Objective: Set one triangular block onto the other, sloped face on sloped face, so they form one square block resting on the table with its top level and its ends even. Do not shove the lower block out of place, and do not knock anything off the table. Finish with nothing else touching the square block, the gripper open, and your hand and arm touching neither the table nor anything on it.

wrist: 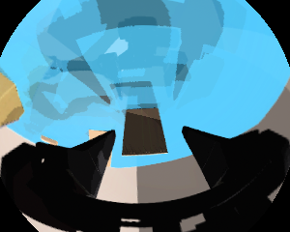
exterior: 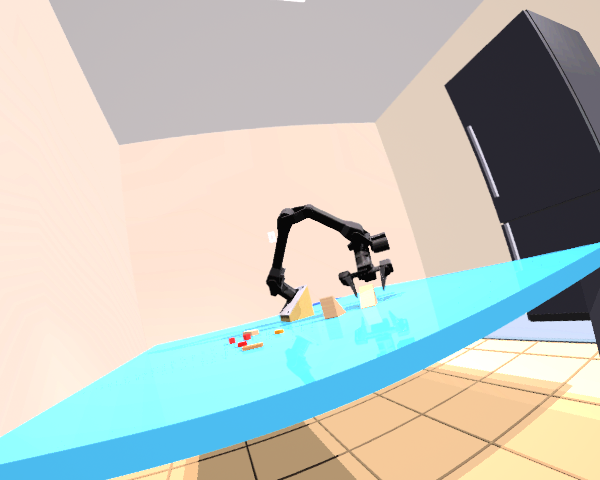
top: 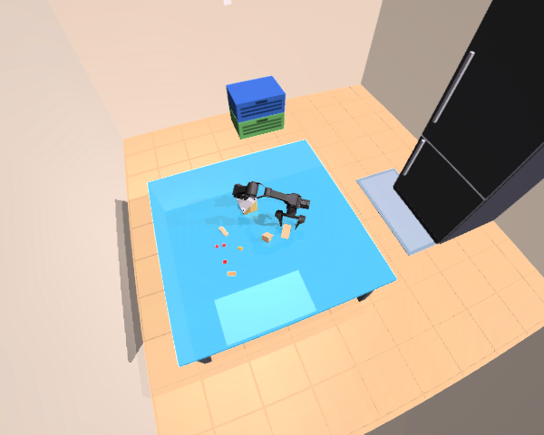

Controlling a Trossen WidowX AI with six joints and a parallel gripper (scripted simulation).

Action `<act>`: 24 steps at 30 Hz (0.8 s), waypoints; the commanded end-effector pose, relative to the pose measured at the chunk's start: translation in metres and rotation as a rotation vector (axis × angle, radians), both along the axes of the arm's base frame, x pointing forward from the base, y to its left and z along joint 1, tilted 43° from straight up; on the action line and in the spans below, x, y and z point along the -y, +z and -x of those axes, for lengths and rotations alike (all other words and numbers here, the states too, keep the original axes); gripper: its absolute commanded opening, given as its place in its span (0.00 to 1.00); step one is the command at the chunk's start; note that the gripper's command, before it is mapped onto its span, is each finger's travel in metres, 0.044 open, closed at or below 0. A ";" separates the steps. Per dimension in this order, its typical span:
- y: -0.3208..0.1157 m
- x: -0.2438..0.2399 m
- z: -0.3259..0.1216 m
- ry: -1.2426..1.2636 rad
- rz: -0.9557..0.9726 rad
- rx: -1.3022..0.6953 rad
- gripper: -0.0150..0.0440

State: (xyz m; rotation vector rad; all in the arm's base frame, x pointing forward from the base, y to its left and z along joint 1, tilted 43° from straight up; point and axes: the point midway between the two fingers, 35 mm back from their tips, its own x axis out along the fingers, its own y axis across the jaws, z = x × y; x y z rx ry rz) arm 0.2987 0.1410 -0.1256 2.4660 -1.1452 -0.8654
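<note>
One triangular wooden block [top: 286,232] [exterior: 367,297] [wrist: 145,135] stands on the blue table [top: 337,253] [exterior: 445,289], on the fridge side of the other. Its face towards the wrist camera is dark. The other triangular block [top: 267,236] [exterior: 331,307] stands a short gap away; in the wrist view it is partly hidden behind the left-hand finger. The two blocks are apart. My gripper [top: 289,227] [exterior: 370,292] [wrist: 149,131] is wide open and empty, pointing down just above the first block, with a fingertip towards either side of it. Whether a fingertip touches it cannot be told.
The arm's base sits on a wedge-shaped mount [top: 250,207] [exterior: 303,305]. Beyond the second block lie small red cubes [top: 224,261] [exterior: 246,336], a small orange piece [top: 239,248] [exterior: 279,331] and flat wooden pieces [top: 223,230] [top: 231,273].
</note>
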 end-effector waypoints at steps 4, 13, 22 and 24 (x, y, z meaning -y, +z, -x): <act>-0.001 0.010 -0.005 0.004 0.010 0.001 1.00; -0.005 0.023 -0.010 0.003 0.018 0.003 1.00; -0.006 0.030 -0.013 0.002 0.023 0.004 0.87; -0.006 0.030 -0.013 0.002 0.023 0.004 0.78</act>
